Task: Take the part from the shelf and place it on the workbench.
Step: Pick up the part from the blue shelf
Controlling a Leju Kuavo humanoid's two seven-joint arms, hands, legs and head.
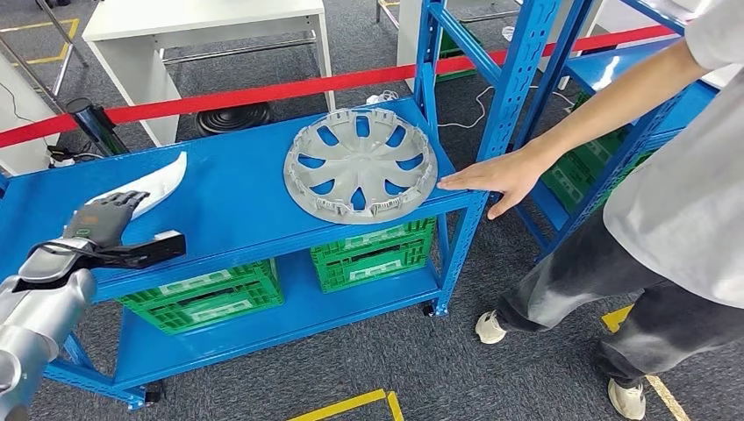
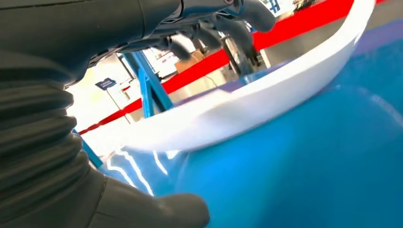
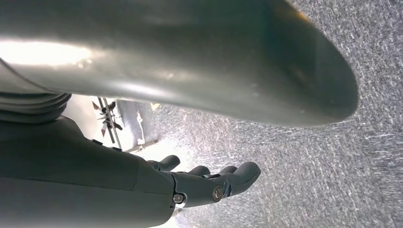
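A white curved part (image 1: 163,178) lies at the left end of the blue shelf's top board (image 1: 237,197). My left hand (image 1: 103,219) reaches over its near end, fingers spread above it and thumb (image 1: 158,247) stretched out toward the shelf's front edge. In the left wrist view the dark fingers (image 2: 228,21) hover past the white part (image 2: 266,102) and the thumb (image 2: 157,211) stays on the near side, with nothing gripped. A grey wheel cover (image 1: 360,163) lies flat on the same board to the right. My right hand (image 3: 204,183) hangs over grey carpet, fingers loosely extended and holding nothing.
A person stands at the right, one hand (image 1: 498,175) resting on the shelf's right front corner beside the wheel cover. Green crates (image 1: 206,294) (image 1: 373,254) sit on the lower board. A red barrier tape (image 1: 263,92) and a white table (image 1: 202,17) lie behind the shelf.
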